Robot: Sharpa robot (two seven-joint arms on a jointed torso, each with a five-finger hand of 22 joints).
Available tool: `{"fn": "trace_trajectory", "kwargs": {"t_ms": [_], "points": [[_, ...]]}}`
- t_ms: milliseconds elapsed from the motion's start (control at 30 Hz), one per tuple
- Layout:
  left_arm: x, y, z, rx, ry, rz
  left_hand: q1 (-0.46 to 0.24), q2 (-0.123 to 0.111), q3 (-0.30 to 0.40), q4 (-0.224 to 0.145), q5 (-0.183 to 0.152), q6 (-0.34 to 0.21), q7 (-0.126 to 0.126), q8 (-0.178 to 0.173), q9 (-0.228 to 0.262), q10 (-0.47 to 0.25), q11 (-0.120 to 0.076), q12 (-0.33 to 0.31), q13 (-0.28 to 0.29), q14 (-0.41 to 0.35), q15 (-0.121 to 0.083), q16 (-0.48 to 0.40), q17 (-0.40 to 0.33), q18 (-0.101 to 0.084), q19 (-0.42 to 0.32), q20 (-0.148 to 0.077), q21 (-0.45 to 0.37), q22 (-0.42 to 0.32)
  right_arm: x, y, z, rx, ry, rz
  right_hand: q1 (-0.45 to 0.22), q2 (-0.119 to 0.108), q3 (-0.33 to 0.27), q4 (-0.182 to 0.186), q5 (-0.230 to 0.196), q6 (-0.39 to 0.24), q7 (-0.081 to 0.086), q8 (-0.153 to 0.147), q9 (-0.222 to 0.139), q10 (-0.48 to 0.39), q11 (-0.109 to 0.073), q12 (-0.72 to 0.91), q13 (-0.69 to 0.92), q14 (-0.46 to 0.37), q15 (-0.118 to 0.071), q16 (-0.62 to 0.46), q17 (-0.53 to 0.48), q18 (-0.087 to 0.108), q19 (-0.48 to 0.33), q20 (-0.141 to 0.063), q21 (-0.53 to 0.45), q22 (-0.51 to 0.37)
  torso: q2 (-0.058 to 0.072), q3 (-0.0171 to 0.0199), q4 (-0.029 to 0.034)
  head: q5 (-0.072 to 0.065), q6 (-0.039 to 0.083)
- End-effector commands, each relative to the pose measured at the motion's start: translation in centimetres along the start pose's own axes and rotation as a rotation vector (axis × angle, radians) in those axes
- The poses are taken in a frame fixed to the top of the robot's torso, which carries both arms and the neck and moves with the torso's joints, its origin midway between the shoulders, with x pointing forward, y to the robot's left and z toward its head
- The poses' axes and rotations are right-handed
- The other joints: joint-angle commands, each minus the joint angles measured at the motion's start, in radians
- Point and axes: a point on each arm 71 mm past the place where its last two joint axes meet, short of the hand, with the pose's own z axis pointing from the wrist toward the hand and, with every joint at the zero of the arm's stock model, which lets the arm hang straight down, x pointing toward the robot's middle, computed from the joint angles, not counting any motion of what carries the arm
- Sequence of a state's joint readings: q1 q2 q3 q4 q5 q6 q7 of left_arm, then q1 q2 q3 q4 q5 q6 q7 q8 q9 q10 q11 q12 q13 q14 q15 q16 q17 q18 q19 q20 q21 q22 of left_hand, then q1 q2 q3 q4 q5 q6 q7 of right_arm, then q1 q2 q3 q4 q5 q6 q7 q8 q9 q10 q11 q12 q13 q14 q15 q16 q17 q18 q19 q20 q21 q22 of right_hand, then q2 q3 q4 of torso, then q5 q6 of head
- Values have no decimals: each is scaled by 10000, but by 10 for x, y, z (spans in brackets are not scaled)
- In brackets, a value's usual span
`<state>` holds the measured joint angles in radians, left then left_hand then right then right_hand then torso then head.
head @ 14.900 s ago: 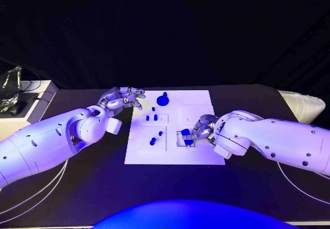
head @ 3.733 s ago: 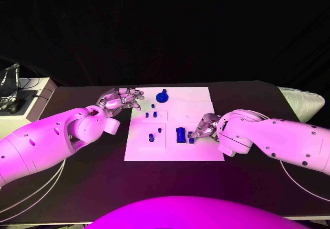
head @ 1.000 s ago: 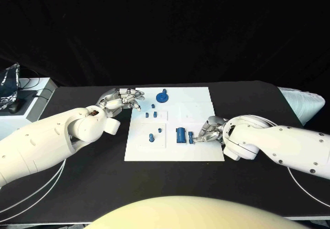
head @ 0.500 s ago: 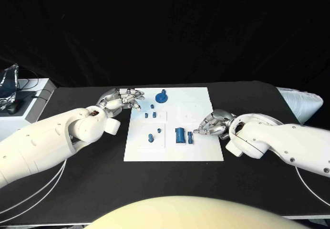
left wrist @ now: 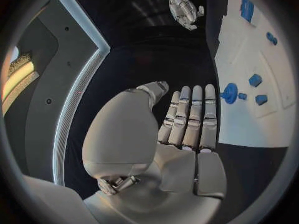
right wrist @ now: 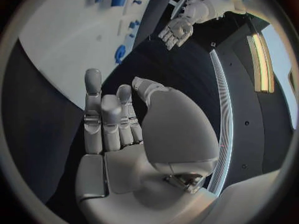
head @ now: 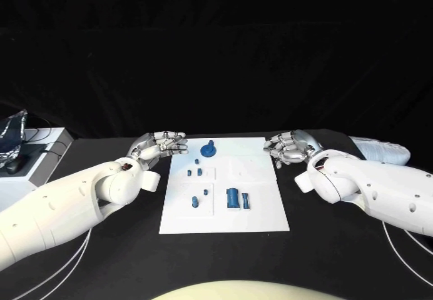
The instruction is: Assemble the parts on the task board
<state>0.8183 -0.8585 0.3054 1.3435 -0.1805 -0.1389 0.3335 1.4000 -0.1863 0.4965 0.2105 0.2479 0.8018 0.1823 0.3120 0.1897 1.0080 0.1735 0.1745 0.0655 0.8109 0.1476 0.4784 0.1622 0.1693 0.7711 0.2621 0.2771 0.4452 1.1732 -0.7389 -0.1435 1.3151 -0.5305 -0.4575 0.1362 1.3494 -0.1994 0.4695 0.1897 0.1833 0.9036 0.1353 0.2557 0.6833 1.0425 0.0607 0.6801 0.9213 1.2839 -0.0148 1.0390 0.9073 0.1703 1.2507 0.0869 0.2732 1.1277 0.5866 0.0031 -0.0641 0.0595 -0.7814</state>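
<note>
White task board (head: 261,212) at mid-table on the black table (head: 343,250), long axis running away from the robot. Blue parts standing or lying on it: a round knobbed part (head: 208,150) near the far edge; one small piece (head: 195,162) just nearer, then a pair of small pieces (head: 194,172) side by side; a short upright peg (head: 195,201) and a tiny piece (head: 206,191) on the left half; a tall block (head: 232,198) with a slimmer piece (head: 245,200) just beside it, right of centre.

Left hand (head: 161,144) raised at the board's far left corner, off the board's edge, near the round knobbed part but apart from it; fingers extended side by side, thumb set apart, holding nothing. In the left wrist view, left hand (left wrist: 181,129) with straight fingers (left wrist: 196,112) pointing toward the board (left wrist: 249,119), round knobbed part (left wrist: 229,92) just beyond the fingertips, no contact visible.

Right hand (head: 289,147) raised at the board's far right corner, beside the edge, well apart from the tall block; fingers close together, nothing held. In the right wrist view, right hand (right wrist: 118,129) with fingers (right wrist: 93,104) extended above the dark table, board (right wrist: 69,45) beyond them.

White cables (head: 54,256) trailing across the table beside the left arm.
</note>
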Motion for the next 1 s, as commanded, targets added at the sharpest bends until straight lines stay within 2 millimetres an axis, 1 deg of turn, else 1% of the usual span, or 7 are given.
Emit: {"fn": "trace_trajectory", "kwargs": {"t_ms": [33,400,433,667,700,733,1000], "points": [[-6,-3,2,666,-865,-69,-127,23,-90,-120,-39,-95,-117,-242,-99,-162,228,-515,-21,-246,204,-807,-117,97,-84,174,-645,-533,-13,4,8,-1264,-795,1262,69,-74,471,-123,-149,-114,195,-262,-396,-211,147,-1492,-1593,-1103,196,-2087,-1613,110,-412,183,-960,-883,-188,-4,-39,7,393],[-9,3,14,859,-1645,-142,-385,143,-839,-174,-29,-188,-307,-891,-333,-1375,356,-1149,-38,-1109,531,-2593,-585,-186,-434,275,-2074,-1824,-19,-2,26,-1712,-1149,1961,-433,20,619,-565,-278,24,525,-1331,-1686,-233,622,-5143,-6453,-973,556,-3681,-2408,80,-178,489,-1940,-2556,-379,91,-69,97,895],[-6,6,14,495,-1221,-108,-4394,1863,-4965,-2105,-2479,-8018,-1823,-3120,-1897,-10080,-1735,-1745,-655,-8109,-1476,-4784,-1622,-1693,-7711,-2621,-2771,-4452,-20,-5,26,-1140,-1238,1386,-4284,1994,-4695,-1897,-1833,-9036,-1353,-2557,-6833,-3322,-607,-6801,-9213,-4495,148,-10390,-9073,-1703,-3845,-869,-2732,-11277,-323,40,-64,69,827],[5,2,15,582,-1359,10,-6567,1863,-4965,-2105,-2479,-8018,-1823,-3120,-1897,-10080,-1735,-1745,-655,-8109,-1476,-4784,-1622,-1693,-7711,-2621,-2771,-4452,-12,-1,19,-1219,-1441,1913,-6356,1994,-4695,-1897,-1833,-9036,-1353,-2557,-6833,-10425,-607,-6801,-9213,-12839,148,-10390,-9073,-1703,-12507,-869,-2732,-11277,-352,20,138,-121,1110],[8,1,16,605,-1400,46,-6858,1863,-4965,-2105,-2479,-8018,-1823,-3120,-1897,-10080,-1735,-1745,-655,-8109,-1476,-4784,-1622,-1693,-7711,-2621,-2771,-4452,-10,0,17,-1237,-1501,2064,-13494,1994,-4695,-1897,-1833,-9036,-1353,-2557,-6833,-10425,-607,-6801,-9213,-12839,148,-10390,-9073,-1703,-12507,-869,-2732,-11277,-360,14,197,-177,1192],[12,0,16,630,-1445,86,-14000,1863,-4965,-2105,-2479,-8018,-1823,-3120,-1897,-10080,-1735,-1745,-655,-8109,-1476,-4784,-1622,-1693,-7711,-2621,-2771,-4452,-8,1,15,-1253,-1566,2228,-13494,1994,-4695,-1897,-1833,-9036,-1353,-2557,-6833,-10425,-607,-6801,-9213,-12839,148,-10390,-9073,-1703,-12507,-869,-2732,-11277,-369,8,261,-237,1282],[56,-13,14,867,-2023,672,-14000,1863,-4965,-2105,-2479,-8018,-1823,-3120,-1897,-10080,-1735,-1745,-655,-8109,-1476,-4784,-1622,-1693,-7711,-2621,-2771,-4452,17,19,-16,-1213,-2325,4053,-13494,1994,-4695,-1897,-1833,-9036,-1353,-2557,-6833,-10425,-607,-6801,-9213,-12839,148,-10390,-9073,-1703,-12507,-869,-2732,-11277,-422,-29,630,-584,1797]]}}
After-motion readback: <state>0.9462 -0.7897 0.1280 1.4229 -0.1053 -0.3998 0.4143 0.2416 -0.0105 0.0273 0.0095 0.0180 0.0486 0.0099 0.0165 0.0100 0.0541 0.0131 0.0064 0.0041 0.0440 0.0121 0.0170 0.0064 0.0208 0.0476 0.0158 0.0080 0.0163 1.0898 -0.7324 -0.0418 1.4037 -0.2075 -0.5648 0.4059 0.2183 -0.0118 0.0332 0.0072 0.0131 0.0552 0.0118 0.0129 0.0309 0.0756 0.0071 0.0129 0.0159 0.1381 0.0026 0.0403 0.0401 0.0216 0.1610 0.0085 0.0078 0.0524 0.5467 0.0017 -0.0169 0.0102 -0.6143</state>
